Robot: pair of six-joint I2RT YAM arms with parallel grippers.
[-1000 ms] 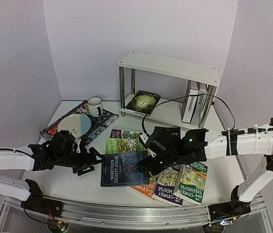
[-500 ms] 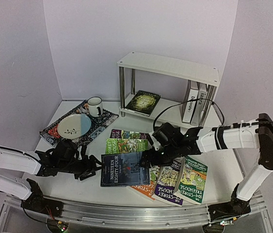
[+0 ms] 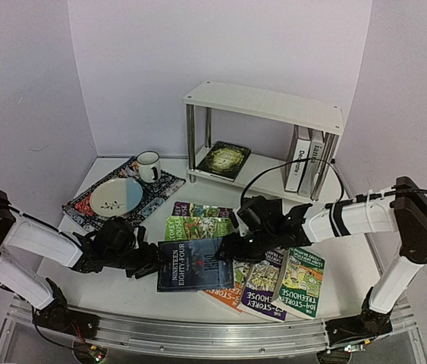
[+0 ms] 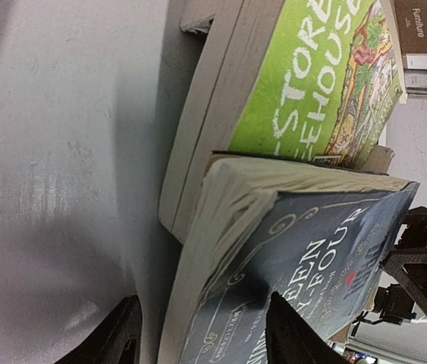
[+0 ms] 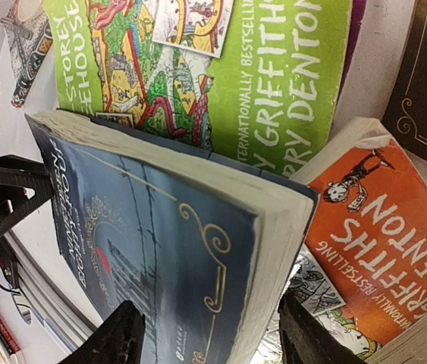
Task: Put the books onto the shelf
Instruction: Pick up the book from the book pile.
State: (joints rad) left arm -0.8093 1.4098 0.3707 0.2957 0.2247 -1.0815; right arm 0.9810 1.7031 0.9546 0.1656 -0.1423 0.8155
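A thick dark blue book [image 3: 196, 264] with pale curly lines and white words on its cover lies on top of the pile of books in the middle of the surface [image 3: 114, 294]. It rests tilted on a bright green cartoon book [image 3: 196, 227]. Its pages look yellowish from the side. The left hand [image 4: 204, 322] is at the book's left edge, with one finger [image 4: 122, 335] on each side of it. The hand is open, because there is a little gap between one finger and the pages. The right hand [image 5: 209, 318] is at the book's right edge with the book between its fingers too, but I cannot tell if it is squeezing the book or only near it. A purple book [image 3: 195, 208] peeks out behind the green one. An orange book [image 3: 222, 294], another purple one [image 3: 263, 284] and a green one [image 3: 301, 281] fan out at the near right. The white shelf [image 3: 266, 104] stands at the back, well apart from the blue book. On its lower board a dark green book [image 3: 224, 159] lies flat, and two white books [image 3: 304, 161] stand upright at the right end.
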